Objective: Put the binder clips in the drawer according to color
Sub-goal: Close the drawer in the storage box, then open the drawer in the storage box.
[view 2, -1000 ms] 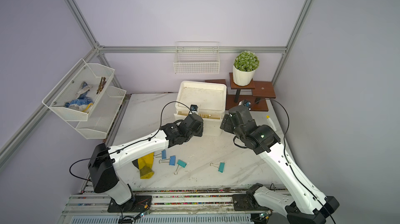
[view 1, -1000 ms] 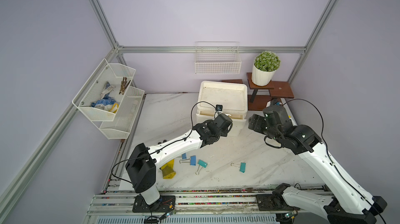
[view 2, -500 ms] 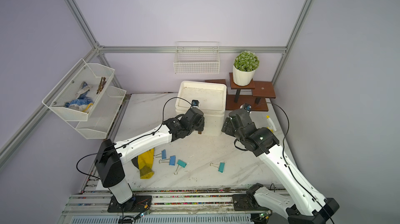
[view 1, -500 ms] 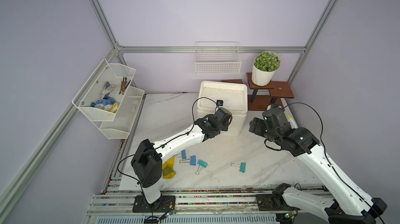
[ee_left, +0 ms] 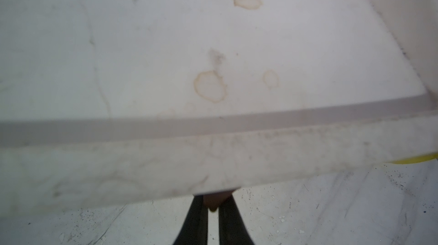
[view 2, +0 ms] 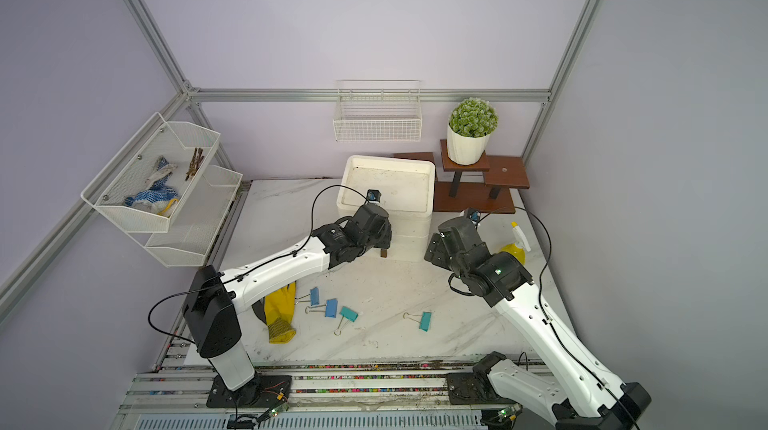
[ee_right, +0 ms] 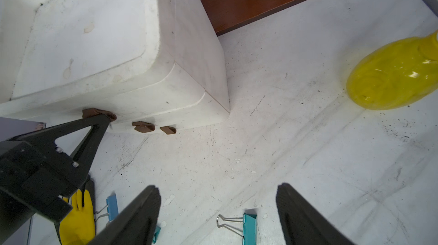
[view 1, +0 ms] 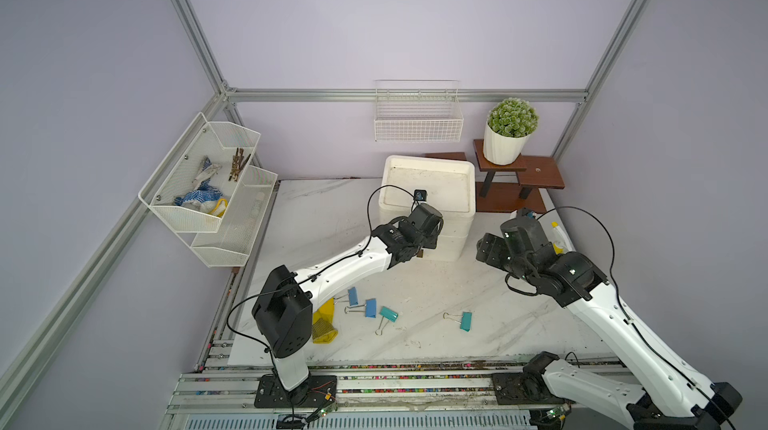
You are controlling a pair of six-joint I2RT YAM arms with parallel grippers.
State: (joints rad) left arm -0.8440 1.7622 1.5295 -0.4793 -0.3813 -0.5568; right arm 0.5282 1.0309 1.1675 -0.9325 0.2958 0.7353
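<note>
binder clips (view 1: 370, 307), both top views: four lie on the table (view 1: 436, 282), in front of the white drawer unit (view 1: 428, 182) and well apart from it. a blue clip (view 1: 353, 295), a second blue clip (view 1: 370, 307) and a teal clip (view 1: 389, 314) sit close together in a row just beside the yellow glove (view 1: 324, 320). a lone teal clip (view 1: 466, 320) lies apart from them, toward the right arm (view 1: 602, 315). left arm (view 1: 345, 261) stretches to the unit's front face.

left wrist view, blurred: left pincer (ee_left: 212, 208) narrow, fingertips nipped on a brown pull tab (ee_left: 215, 198) high on the unit's front. table beneath.

right wrist view: right pincer (ee_right: 217, 188) spread wide, holding nothing, over the table. lone teal clip shows between its two fingers, untouched. the tab in the left pincer is one of three on the unit's front. yellow spray bottle (ee_right: 391, 75) stands on the table, off to the side of the unit.
</note>
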